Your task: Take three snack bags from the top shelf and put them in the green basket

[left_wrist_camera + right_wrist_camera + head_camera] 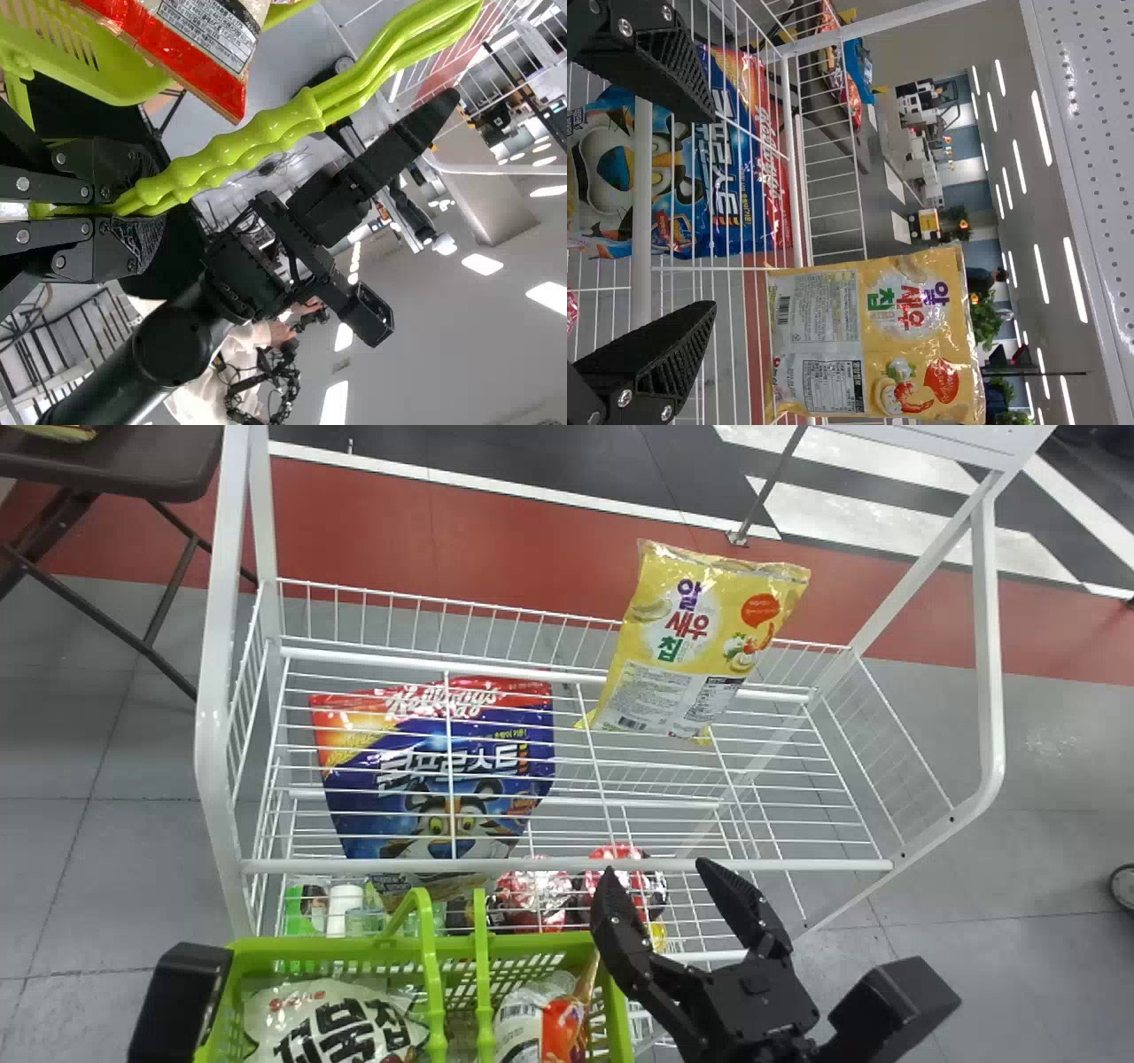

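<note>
Leaning beyond the empty, wide-open right gripper (657,877), the yellow shrimp chip bag (700,638) is being supported by the top shelf (762,864); the handles (239,149) of the green basket (310,950) are being clamped by the left gripper (142,211), likely for steadier loading.

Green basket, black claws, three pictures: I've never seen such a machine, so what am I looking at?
It's a two-armed robot. One camera is on its head, looking down; the others are on its wrists. The left gripper is closed on the raised handles of the green basket, which holds snack bags. The right gripper, open and holding nothing, is at the front of the white wire rack. On its top shelf stands a yellow snack bag; beneath that shelf's wires is a blue-and-red cereal bag.
</note>
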You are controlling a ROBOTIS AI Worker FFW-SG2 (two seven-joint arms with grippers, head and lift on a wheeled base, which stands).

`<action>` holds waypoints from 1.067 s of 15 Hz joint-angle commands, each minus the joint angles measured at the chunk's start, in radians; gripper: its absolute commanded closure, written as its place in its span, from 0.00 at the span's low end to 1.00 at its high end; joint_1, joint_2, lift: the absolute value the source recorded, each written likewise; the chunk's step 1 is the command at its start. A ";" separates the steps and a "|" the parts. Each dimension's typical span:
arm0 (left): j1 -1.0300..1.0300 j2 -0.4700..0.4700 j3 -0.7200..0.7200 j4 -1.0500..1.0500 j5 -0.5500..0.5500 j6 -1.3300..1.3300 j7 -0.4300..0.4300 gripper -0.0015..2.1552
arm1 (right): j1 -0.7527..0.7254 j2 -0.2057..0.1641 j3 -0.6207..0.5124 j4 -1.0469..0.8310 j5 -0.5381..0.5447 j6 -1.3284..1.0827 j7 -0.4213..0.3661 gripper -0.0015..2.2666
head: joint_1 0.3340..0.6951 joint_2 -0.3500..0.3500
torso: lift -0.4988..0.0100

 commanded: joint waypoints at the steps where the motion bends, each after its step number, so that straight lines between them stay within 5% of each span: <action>1: 0.001 0.000 0.000 -0.001 0.000 0.005 0.000 0.54 | 0.009 0.002 0.007 -0.007 0.002 -0.033 0.000 0.03 | 1.00 0.00 | 0.90; 16: 0.049 0.006 0.032 -0.038 -0.001 0.009 -0.003 0.54 | 0.024 0.002 0.065 -0.051 0.037 -0.051 0.000 0.03 | 1.00 0.00 | 0.90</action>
